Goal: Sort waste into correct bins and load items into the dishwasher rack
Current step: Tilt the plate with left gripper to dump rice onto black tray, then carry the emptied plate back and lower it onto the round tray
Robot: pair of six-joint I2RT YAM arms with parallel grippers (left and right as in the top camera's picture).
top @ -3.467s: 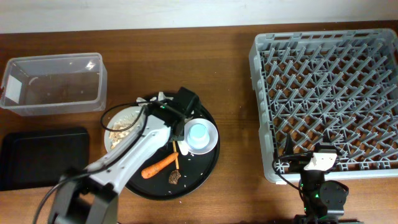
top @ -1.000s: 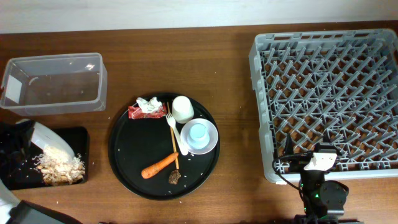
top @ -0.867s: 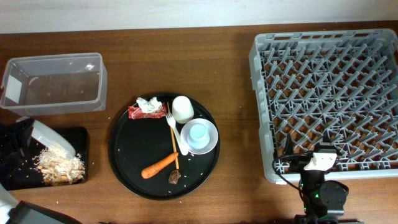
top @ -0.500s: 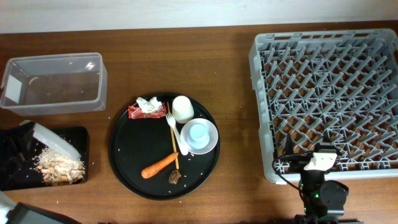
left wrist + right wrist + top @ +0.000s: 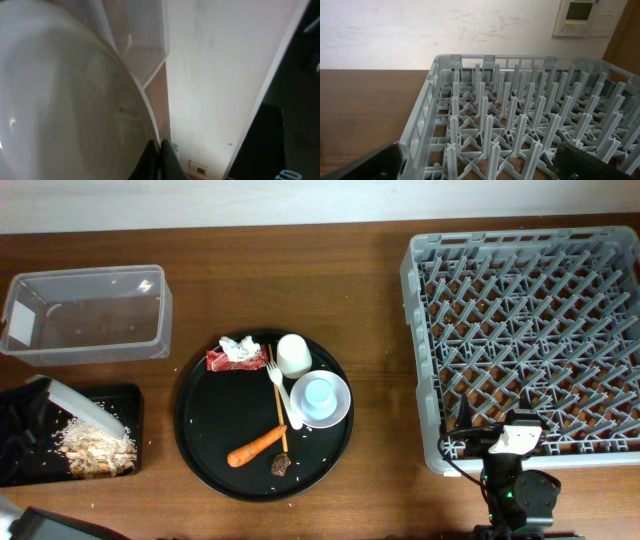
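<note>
Over black tray point(image 5: 45, 477), left pincer point(image 5: 159, 156) clamps tilted plate point(image 5: 88, 405) (rice point(image 5: 95, 450) below), right pincer point(image 5: 479, 165) agape.

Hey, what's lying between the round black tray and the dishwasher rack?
Nothing. In the overhead view, only bare wooden table separates the round black tray from the dishwasher rack.

In the left wrist view the white plate point(image 5: 65, 100) is only a blurred pale surface, cut by the left and lower edges, and of the left gripper point(image 5: 158, 154) just two dark fingertips pinching its rim can be seen. In the overhead view the left part of the flat black tray point(image 5: 133, 402) is hidden under the dark arm point(image 5: 14, 430). The right gripper point(image 5: 477, 155) shows only two dark pieces, wide apart, in the lower corners of its view.
</note>
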